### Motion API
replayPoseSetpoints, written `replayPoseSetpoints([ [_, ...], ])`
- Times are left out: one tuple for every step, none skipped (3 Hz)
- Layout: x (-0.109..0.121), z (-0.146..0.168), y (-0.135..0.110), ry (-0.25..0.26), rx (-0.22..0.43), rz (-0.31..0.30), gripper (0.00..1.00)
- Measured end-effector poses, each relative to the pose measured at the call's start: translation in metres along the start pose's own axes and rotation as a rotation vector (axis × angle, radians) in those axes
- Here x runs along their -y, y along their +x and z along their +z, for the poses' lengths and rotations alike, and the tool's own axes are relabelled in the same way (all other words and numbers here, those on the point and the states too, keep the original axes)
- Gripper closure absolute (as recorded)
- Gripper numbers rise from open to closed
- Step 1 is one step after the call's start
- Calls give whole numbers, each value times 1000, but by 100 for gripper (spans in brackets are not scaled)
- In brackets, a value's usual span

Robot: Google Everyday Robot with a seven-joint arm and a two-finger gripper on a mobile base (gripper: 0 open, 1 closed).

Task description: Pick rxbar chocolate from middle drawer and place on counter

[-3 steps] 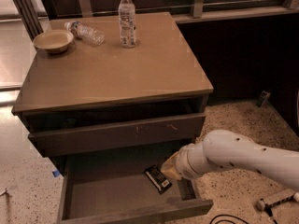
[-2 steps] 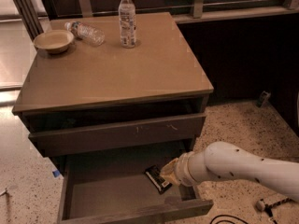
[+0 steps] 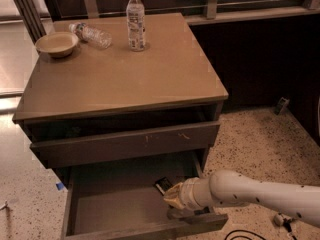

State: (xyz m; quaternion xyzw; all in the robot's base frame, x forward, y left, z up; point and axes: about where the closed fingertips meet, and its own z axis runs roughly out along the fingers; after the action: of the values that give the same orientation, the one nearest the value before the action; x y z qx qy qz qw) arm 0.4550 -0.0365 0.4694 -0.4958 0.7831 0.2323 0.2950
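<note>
The middle drawer [image 3: 112, 206] is pulled open at the bottom of the cabinet. The rxbar chocolate [image 3: 161, 185], small, black and flat, lies at the drawer's back right; only its left end shows. My gripper [image 3: 173, 198] reaches in from the right on a white arm and sits low in the drawer right over the bar, covering most of it. The counter [image 3: 125, 79] is the tan top slab above.
On the counter stand an upright water bottle [image 3: 135, 21], a bottle lying on its side [image 3: 92, 34] and a tan bowl [image 3: 56, 44] at the back left. The drawer with pale scratches [image 3: 145, 141] juts out slightly above the open one. Speckled floor lies to the right.
My arm has dropped lower and the gripper has settled down onto the bar, hiding more of it. The bar has not visibly moved.
</note>
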Motion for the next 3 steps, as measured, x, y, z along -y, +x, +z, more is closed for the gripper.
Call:
replayPoseSetpoints([
  [0, 0, 0, 0, 0, 1, 100],
  [7, 12, 10, 30, -26, -15, 98],
  [17, 33, 14, 61, -66, -53, 78],
])
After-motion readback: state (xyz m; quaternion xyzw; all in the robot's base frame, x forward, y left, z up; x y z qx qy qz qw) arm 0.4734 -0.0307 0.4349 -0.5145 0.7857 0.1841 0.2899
